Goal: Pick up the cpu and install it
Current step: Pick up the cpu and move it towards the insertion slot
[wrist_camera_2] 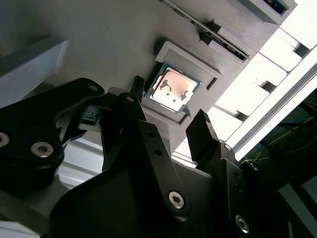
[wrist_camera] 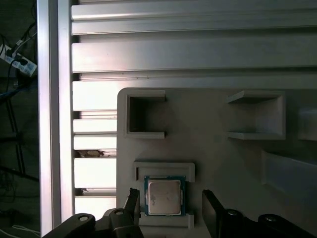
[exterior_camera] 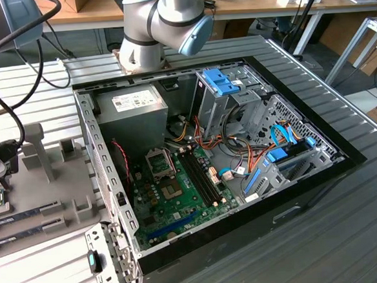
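The gripper [wrist_camera: 169,196] hangs open over the cpu [wrist_camera: 164,197] near the edge of the tray [wrist_camera: 228,163] — a crooked pinch could tip it.

One cpu [wrist_camera: 164,197], one grey tray [wrist_camera: 223,153], two memory sticks [exterior_camera: 26,212], one open computer case [exterior_camera: 246,223], one robot arm [exterior_camera: 160,20].

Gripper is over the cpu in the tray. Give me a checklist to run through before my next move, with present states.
1. cpu lying flat in its pocket of the grey holder: ok.
2. gripper open: ok.
3. Fingers one on each side of the cpu, in both wrist views: ok.
4. Fingers low enough to clamp the cpu's edges: cannot tell.
5. Computer case open, green board exposed: ok.
6. Socket on the green board ready to receive the cpu: cannot tell.
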Controlling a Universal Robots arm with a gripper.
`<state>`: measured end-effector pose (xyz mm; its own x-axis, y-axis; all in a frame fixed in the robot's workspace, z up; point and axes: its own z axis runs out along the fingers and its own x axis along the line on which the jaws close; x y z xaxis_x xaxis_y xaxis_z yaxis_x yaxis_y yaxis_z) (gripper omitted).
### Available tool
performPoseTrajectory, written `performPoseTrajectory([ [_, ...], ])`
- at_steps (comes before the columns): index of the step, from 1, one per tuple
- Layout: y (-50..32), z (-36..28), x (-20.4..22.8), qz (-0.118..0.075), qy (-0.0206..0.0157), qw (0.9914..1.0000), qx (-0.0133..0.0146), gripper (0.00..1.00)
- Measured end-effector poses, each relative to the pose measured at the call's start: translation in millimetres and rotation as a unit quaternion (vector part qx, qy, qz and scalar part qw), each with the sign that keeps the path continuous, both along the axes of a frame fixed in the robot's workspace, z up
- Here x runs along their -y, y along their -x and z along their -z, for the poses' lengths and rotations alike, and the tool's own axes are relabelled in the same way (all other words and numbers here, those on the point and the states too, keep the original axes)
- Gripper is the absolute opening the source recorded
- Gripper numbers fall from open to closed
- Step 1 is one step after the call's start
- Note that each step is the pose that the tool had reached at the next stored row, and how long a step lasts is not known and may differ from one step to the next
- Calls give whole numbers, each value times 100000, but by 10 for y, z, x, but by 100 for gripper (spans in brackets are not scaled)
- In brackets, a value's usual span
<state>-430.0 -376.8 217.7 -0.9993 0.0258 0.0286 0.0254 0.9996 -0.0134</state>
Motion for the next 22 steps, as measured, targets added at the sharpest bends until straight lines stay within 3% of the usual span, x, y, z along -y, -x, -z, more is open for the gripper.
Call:
performPoseTrajectory([
  [22, 0, 88, 0, 1, 0, 100000, 0, 62],
])
